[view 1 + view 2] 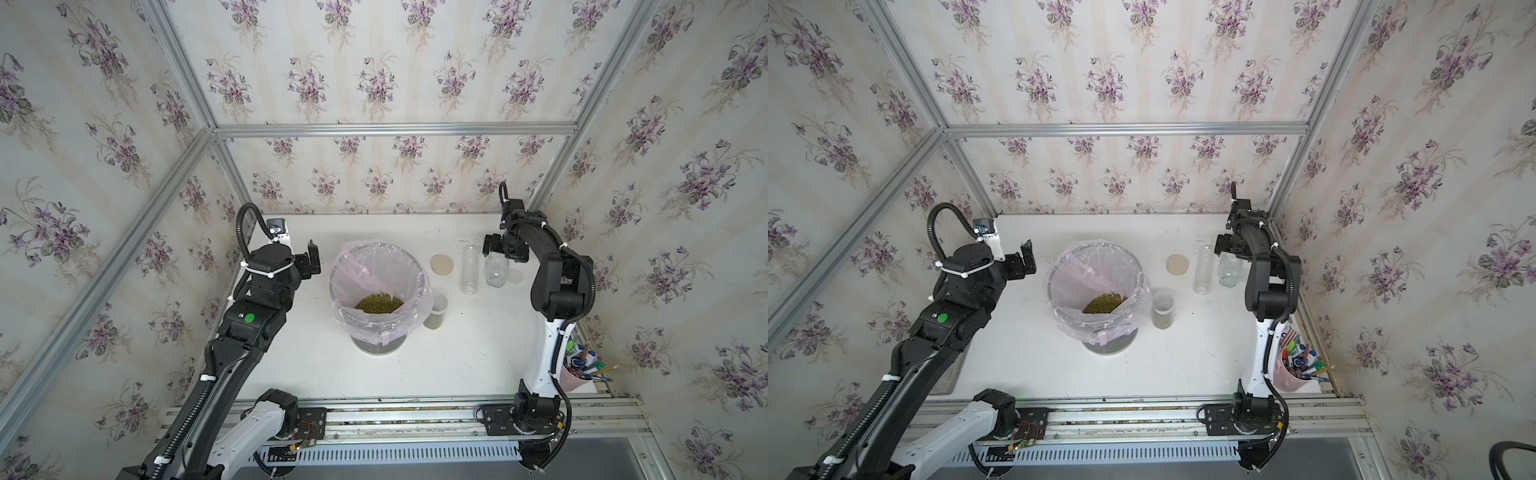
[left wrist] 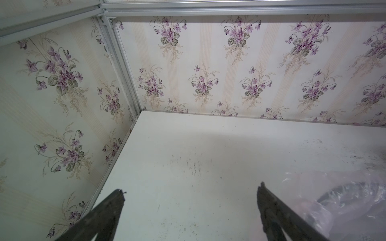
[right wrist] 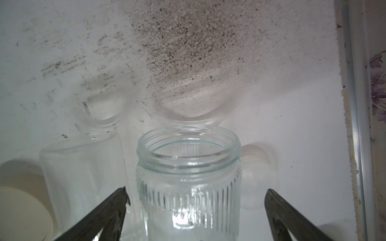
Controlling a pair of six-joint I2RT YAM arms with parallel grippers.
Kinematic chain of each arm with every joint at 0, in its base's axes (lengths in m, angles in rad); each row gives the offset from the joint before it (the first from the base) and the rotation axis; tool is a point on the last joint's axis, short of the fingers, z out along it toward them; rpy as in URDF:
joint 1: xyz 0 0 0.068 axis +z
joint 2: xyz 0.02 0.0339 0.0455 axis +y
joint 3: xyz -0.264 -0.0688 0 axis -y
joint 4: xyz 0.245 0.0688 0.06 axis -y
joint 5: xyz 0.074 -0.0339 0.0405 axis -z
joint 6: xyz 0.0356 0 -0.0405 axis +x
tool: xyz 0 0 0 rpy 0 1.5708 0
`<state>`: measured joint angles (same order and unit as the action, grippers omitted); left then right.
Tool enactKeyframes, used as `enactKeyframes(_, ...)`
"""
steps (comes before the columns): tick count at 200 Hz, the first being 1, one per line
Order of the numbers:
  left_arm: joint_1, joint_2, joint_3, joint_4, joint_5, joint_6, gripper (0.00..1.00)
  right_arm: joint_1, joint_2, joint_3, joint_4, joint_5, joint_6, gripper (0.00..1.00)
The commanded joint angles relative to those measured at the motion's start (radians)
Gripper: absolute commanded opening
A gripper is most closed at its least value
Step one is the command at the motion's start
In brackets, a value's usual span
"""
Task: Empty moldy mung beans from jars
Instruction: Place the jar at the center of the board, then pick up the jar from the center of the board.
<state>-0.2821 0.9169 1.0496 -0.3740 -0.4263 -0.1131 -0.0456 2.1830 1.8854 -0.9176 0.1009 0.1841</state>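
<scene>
- We see two arms in glossy black shells, the left arm (image 1: 232, 365) and the right arm (image 1: 557, 282), each with a white lower link (image 1: 544, 353).
- We note a round green sticker (image 1: 249, 318) on the left arm.
- Black corrugated hoses (image 1: 240, 232) run alongside, bound with white zip ties (image 1: 266, 272).
- The left gripper (image 2: 191, 187) has dark fingers (image 2: 108, 210), perhaps scuffed at the tips.

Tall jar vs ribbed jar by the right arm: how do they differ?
The tall jar is smooth-walled; the ribbed jar has vertical ribs and a threaded neck. The tall jar stands higher; the ribbed jar is shorter. The ribbed jar sits between the open jaws of the right gripper, ungripped; the tall jar stands beside them. Both are clear, upright, lidless and empty.
</scene>
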Motion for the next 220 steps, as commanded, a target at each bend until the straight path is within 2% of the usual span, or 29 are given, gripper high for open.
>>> enactKeyframes(1,0.001,-0.003,0.001,0.028,-0.001,-0.002,1.00,0.008,-0.038,0.003,-0.012,0.025,0.011,1.00)
enactKeyframes(89,0.017,-0.002,0.025,-0.012,-0.043,-0.066,1.00,0.054,-0.248,-0.029,0.025,0.078,0.055,1.00)
enactKeyframes(118,0.020,-0.022,0.023,-0.023,-0.017,-0.082,1.00,0.069,-0.388,-0.197,0.188,0.161,0.098,1.00)
enactKeyframes(151,0.020,-0.038,0.020,-0.023,-0.027,-0.089,1.00,0.071,-0.600,-0.458,0.447,0.138,0.141,1.00)
enactKeyframes(171,0.020,-0.036,0.026,-0.020,0.095,-0.066,1.00,0.088,-0.715,-0.564,0.544,0.162,0.170,1.00)
enactKeyframes(185,0.020,-0.020,0.029,-0.016,0.116,-0.085,1.00,0.096,-0.764,-0.606,0.574,0.155,0.174,1.00)
enactKeyframes(203,0.020,-0.005,0.036,-0.016,0.069,-0.112,1.00,0.099,-0.798,-0.624,0.571,0.143,0.184,1.00)
enactKeyframes(220,0.020,-0.016,0.031,-0.013,0.003,-0.136,1.00,0.099,-0.834,-0.638,0.573,0.081,0.187,1.00)
